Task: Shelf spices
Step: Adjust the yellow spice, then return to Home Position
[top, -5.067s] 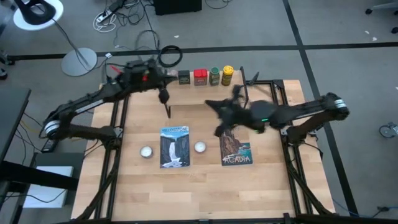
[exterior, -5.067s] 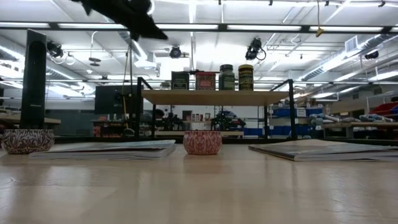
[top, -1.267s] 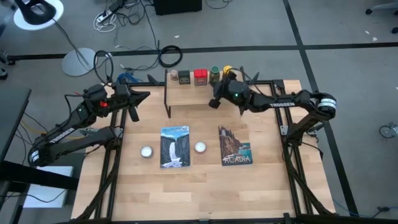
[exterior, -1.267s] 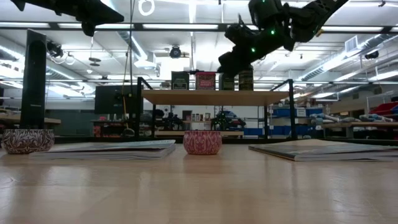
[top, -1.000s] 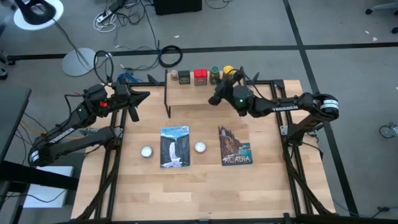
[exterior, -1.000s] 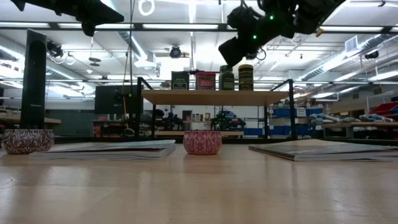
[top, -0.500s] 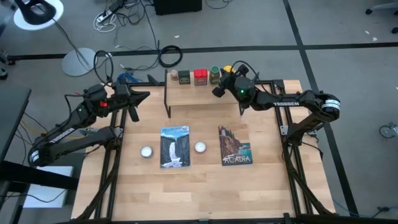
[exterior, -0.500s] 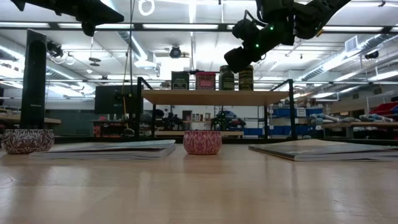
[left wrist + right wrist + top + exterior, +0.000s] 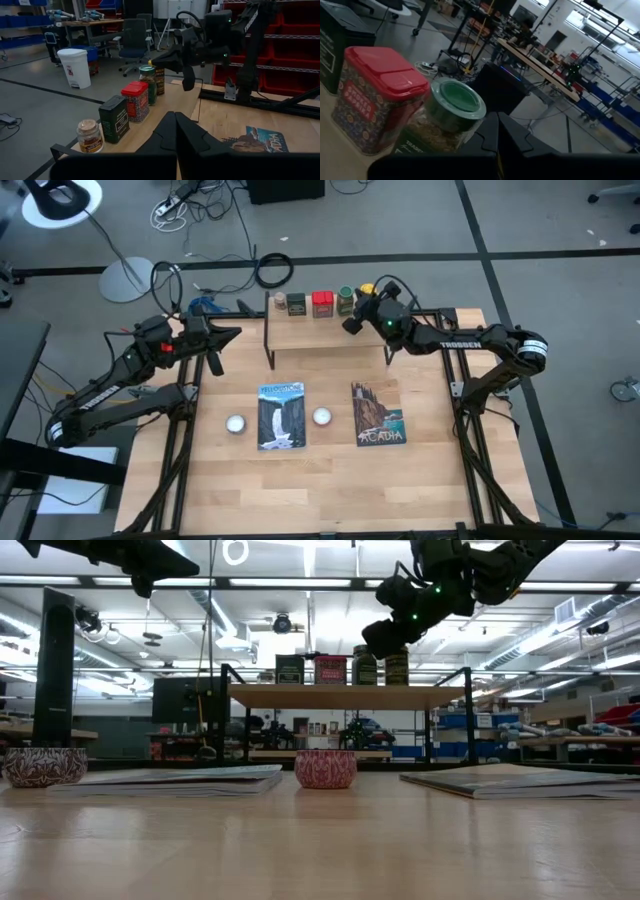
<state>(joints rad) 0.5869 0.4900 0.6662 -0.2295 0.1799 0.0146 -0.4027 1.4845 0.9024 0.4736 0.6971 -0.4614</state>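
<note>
The shelf point(image 9: 310, 332) stands at the table's far edge, and five spices stand in a row on its wooden top. They are a tiny brown jar point(image 9: 279, 302), a dark square tin point(image 9: 296, 303), a red tin point(image 9: 321, 302), a green jar point(image 9: 345, 300) and a yellow-capped jar point(image 9: 366, 290). My right gripper point(image 9: 351, 322) is shut and hovers above the shelf, just to the right of the green jar point(image 9: 454, 102) and touching nothing. My left gripper point(image 9: 236, 332), also shut, hangs in the air off the shelf's left end.
Two flat picture books point(image 9: 280, 416) point(image 9: 377, 413) lie mid-table, each with a small round white object point(image 9: 235, 423) point(image 9: 321, 416) to its left. The shelf's black legs point(image 9: 271, 350) stand on the far part of the table. Bare wood lies toward the near edge.
My right gripper has moved toward the table's far edge and well down, closing in on the green and yellow-capped jars; it has stayed shut. The spices have not moved.
</note>
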